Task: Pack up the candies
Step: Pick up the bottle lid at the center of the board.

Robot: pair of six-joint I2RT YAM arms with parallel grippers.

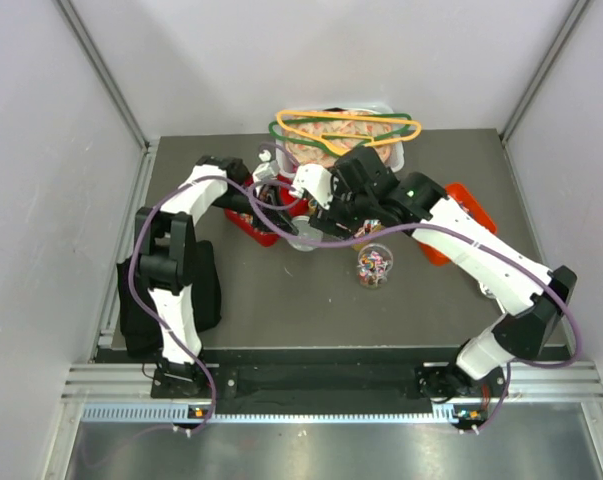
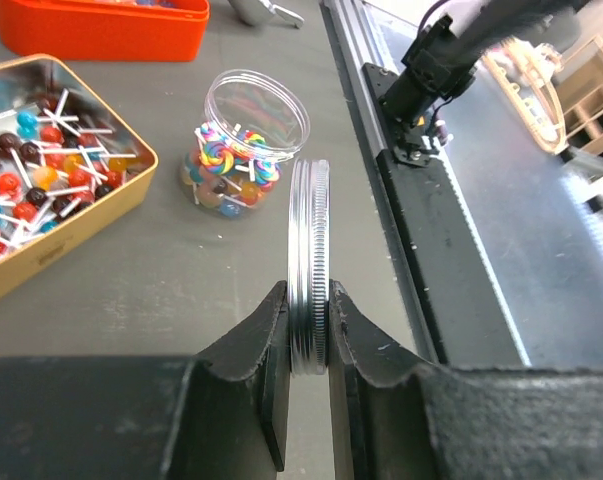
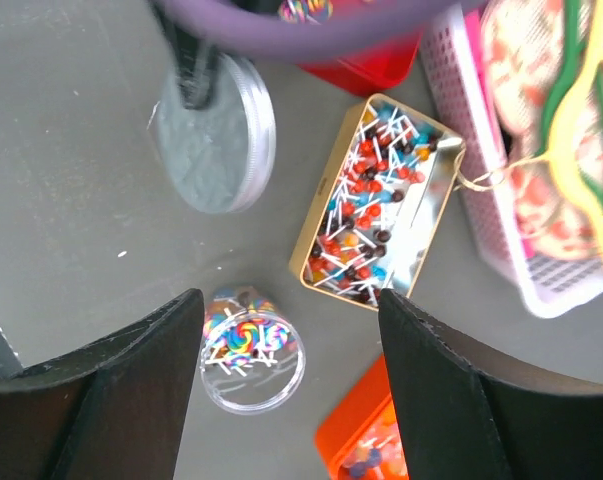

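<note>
The candies [image 3: 243, 340], swirled lollipops, sit in a clear open jar [image 3: 299, 368] below and to the right of the right claw [image 3: 289, 312], whose jaws stand released around nothing, while more fill the gold tin [image 3: 324, 200] just beside it and the left claw [image 2: 309, 335] clenches 1 metal lid [image 2: 309, 250] on edge.

Bright, even, diffuse light; faint shadows; right fingers [image 3: 91, 390] slightly soft up close.
</note>
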